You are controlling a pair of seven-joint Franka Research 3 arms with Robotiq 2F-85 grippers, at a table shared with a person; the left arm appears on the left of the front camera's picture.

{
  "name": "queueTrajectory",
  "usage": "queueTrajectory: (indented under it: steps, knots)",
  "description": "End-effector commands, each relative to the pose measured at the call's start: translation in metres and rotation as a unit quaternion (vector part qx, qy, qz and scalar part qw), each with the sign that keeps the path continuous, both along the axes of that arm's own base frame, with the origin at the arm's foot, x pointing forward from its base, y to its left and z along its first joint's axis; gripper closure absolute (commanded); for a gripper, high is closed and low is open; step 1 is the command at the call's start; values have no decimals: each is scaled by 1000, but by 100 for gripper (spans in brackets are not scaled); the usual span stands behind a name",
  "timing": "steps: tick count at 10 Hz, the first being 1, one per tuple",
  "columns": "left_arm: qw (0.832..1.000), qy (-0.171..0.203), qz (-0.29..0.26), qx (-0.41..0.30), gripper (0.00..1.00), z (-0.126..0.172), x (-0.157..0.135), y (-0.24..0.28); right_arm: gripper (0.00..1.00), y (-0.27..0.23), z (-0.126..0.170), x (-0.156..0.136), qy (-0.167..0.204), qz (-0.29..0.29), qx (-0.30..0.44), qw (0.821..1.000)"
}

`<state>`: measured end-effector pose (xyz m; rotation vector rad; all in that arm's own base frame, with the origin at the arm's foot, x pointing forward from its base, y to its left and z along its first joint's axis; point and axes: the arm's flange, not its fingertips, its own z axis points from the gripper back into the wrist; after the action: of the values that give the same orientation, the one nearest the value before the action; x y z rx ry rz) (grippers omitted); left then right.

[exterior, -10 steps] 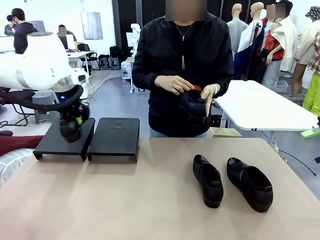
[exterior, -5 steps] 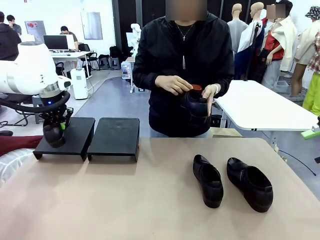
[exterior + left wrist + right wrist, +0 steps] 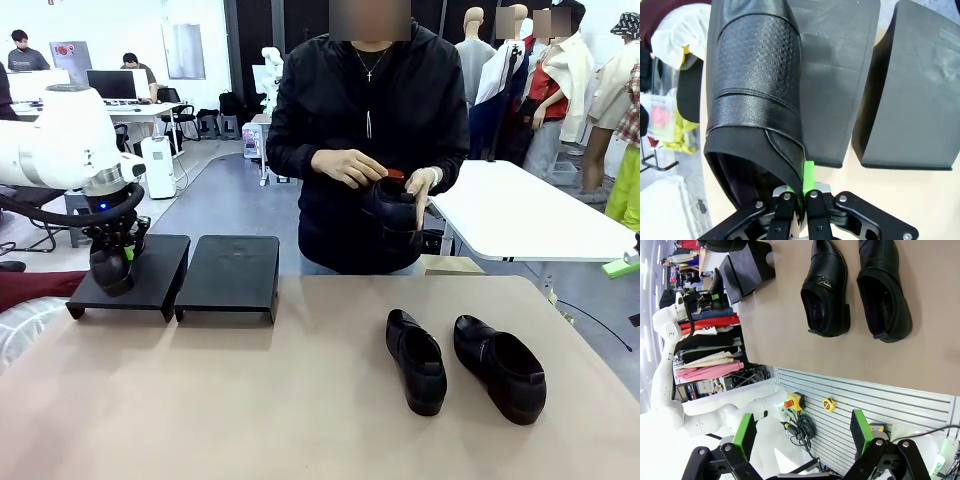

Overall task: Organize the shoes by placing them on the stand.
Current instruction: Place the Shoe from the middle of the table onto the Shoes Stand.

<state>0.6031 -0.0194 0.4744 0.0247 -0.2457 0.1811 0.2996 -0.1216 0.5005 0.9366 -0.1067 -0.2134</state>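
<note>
My left gripper (image 3: 122,250) is shut on the rim of a glossy black shoe (image 3: 111,270), which hangs toe down over the left section of the matte-black stand (image 3: 150,285). In the left wrist view the shoe (image 3: 755,90) rises from my pinched fingers (image 3: 800,192), with the stand's two sections (image 3: 840,75) (image 3: 920,100) beneath it. Two more shoes (image 3: 416,360) (image 3: 500,367) lie side by side on the table at the right. The person across the table holds another shoe (image 3: 395,212) in both hands. My right gripper (image 3: 802,430) is open, looking down on the two shoes (image 3: 827,285) (image 3: 885,290).
The stand's right section (image 3: 230,272) is bare. A tan cloth covers the table (image 3: 250,400), open in the middle and front. A white table (image 3: 520,215) stands behind at the right. A grey slatted panel (image 3: 865,400) with cables lies below the table edge.
My left arm has carried the shoe leftward, from the left section's right side to its left part, and slightly lower. The person's hands and the table shoes stay put.
</note>
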Motion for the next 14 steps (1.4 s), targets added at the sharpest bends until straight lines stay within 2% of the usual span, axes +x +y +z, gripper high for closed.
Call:
queueTrajectory:
  steps: [1, 2, 4, 7, 8, 9, 12, 14]
  knots:
    - [997, -49, -61, 8, 100, 5, 12, 10, 0, 0, 4, 0, 6, -2, 3, 1000]
    - [995, -72, -70, 14, 100, 8, 19, 15, 0, 0, 4, 0, 6, -2, 3, 1000]
    - [994, -69, -77, 19, 100, 3, 26, 18, 0, 0, 4, 0, 6, -2, 3, 1000]
    - [996, -58, -45, 51, 100, -13, 34, 15, 0, 0, 4, 0, 6, -2, 3, 1000]
    - [996, -54, -39, 55, 47, -15, 36, 16, 0, 0, 4, 0, 6, -2, 3, 1000]
    - [996, -47, -35, 63, 0, -15, 36, 17, 0, 0, 4, 0, 6, -2, 3, 1000]
    - [994, -65, -48, 74, 0, -7, 31, 17, 0, 0, 4, 0, 6, -2, 3, 1000]
    - [992, -85, -80, 38, 0, 9, 14, 17, 0, 0, 4, 0, 6, -2, 3, 1000]
